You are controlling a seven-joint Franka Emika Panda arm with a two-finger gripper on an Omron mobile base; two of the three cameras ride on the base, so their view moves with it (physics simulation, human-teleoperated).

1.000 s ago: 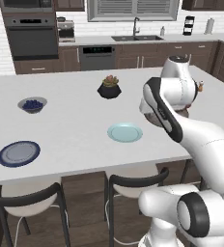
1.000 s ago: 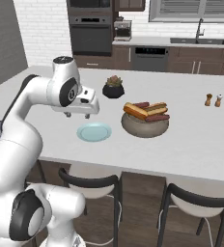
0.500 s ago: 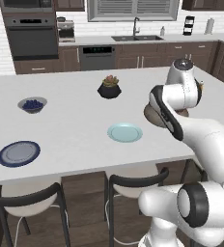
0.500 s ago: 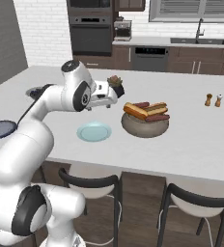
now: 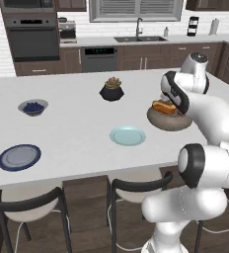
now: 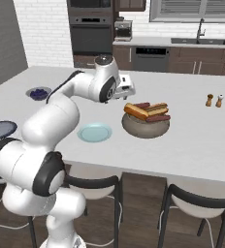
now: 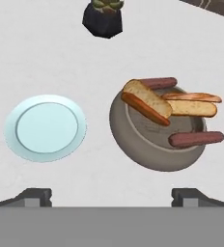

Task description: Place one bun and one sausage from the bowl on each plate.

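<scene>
The brown-grey bowl (image 7: 133,144) holds two buns (image 7: 147,99) and several sausages (image 7: 196,139), some resting across its rim. It stands right of the plain teal plate (image 7: 46,126), which is bare. My gripper (image 7: 112,198) hovers above the counter near both, open wide with nothing between its fingertips. From the right base camera the gripper (image 6: 130,89) hangs just up and left of the bowl (image 6: 146,127), beyond the teal plate (image 6: 94,132). The grey-blue plate with a dark rim (image 5: 19,157) lies bare at the counter's front left, far from the bowl (image 5: 170,118).
A black plant pot (image 5: 111,90) stands behind the teal plate (image 5: 128,135). A small grey bowl of blue berries (image 5: 33,106) sits at the left. Salt and pepper shakers (image 6: 214,100) stand to the right. Bar stools (image 5: 136,185) line the near counter edge.
The arm has swung right, from beside the teal plate to above the bowl's left side. The jaws have stayed about as wide open. Plates and bowl stay put.
</scene>
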